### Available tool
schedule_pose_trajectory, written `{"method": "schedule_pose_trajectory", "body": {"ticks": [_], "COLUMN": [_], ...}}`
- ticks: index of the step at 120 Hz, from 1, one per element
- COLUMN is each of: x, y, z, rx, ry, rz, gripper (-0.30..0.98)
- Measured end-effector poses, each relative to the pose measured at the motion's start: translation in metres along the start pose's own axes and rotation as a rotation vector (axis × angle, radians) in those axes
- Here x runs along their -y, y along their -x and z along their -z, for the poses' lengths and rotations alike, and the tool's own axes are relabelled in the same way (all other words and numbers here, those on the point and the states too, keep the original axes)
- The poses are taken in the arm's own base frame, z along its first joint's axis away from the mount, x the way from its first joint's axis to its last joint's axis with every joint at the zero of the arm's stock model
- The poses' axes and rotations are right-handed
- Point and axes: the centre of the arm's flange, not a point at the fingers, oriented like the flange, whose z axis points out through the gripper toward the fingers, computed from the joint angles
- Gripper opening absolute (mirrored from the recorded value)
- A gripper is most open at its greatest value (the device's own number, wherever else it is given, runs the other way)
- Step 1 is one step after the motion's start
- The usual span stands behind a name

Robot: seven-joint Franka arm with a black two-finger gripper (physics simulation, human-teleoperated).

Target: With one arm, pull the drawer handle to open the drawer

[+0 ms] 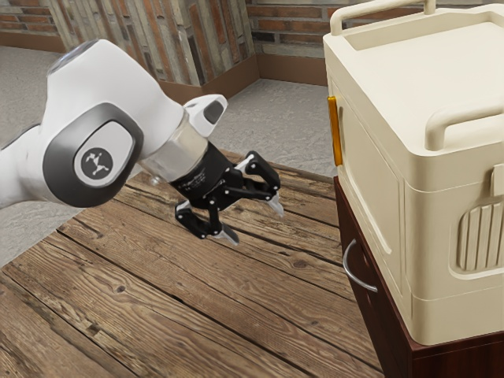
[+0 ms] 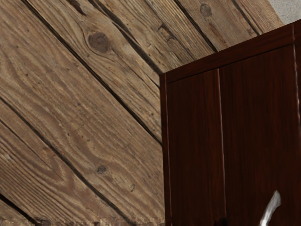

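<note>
Black two-finger gripper (image 1: 253, 222): being held wide, nothing being gripped.
Curved metal drawer handle (image 1: 347, 269): being shown on the wooden cabinet's (image 2: 263, 117) front, toward the exterior view's lower right from the gripper, well apart.

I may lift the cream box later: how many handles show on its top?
2: far handle and near handle, along opposite edges. Others may be hidden.

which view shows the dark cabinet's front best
The wrist view: it sees the front broadly, with a long seam. The exterior view gives a narrow, slanting strip of it below the cream box, with the curved handle clear.
</note>
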Motion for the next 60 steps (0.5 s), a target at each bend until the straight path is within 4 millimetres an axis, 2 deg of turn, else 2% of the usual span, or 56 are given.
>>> {"method": "schedule_pose_trajectory", "body": {"ticks": [7,18,51,60], "x": [-0.005,-0.006,-0.006,-0.008], "y": [0.015,0.025,0.013,0.015], "z": [-0.001,-0.011,-0.048,-0.053], "rx": [0.010,0.012,-0.021,-0.025], "ry": [0.035,0.066,0.111,0.118], "rz": [0.008,0.032,0.118,0.123], "gripper": [0.57,0.54,0.42,0.39]}}
